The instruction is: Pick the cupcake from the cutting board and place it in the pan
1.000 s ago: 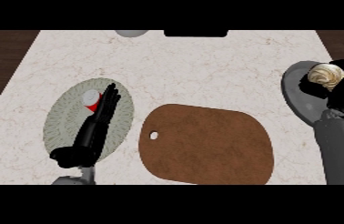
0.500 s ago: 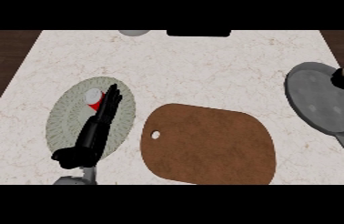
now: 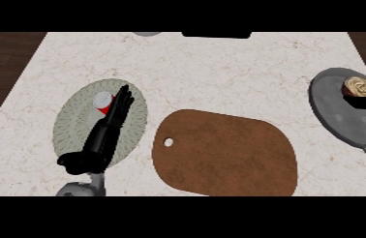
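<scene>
- Since the frame a second ago, the dark grey round metal pan (image 3: 336, 109) at the right edge is showing more of itself, and the grey forearm that was lying over it is gone from sight; the cupcake is now sitting lower against the pan instead of up by that forearm.
- The left hand (image 3: 107, 130), black, has barely shifted across the three frames: it is lying stretched over the pale green round plate (image 3: 75, 121) on the left, its fingers (image 3: 123, 97) straight and close together, clamped on nothing.
- Those fingertips are resting just beside a small red-and-white object (image 3: 104, 100) on the plate; what it is cannot be told.
- The right hand is showing only in part at the right edge, its black fingers just below the cupcake.
- The small brown cupcake with pale swirled frosting (image 3: 355, 86) is lying inside the pan, near its upper right part, partly cut by the picture's edge.
- The brown rounded wooden cutting board (image 3: 225, 155), with a small hole near its left end, is lying bare in the middle of the pale marbled desk (image 3: 214, 67).
- Judging by this, the pick is done and the placing is looking finished or very nearly so; whether the cupcake is already let go cannot be seen.
- The cupcake is looking intact, its dark base below and light top above, and seems upright, though too little shows to be sure.
</scene>
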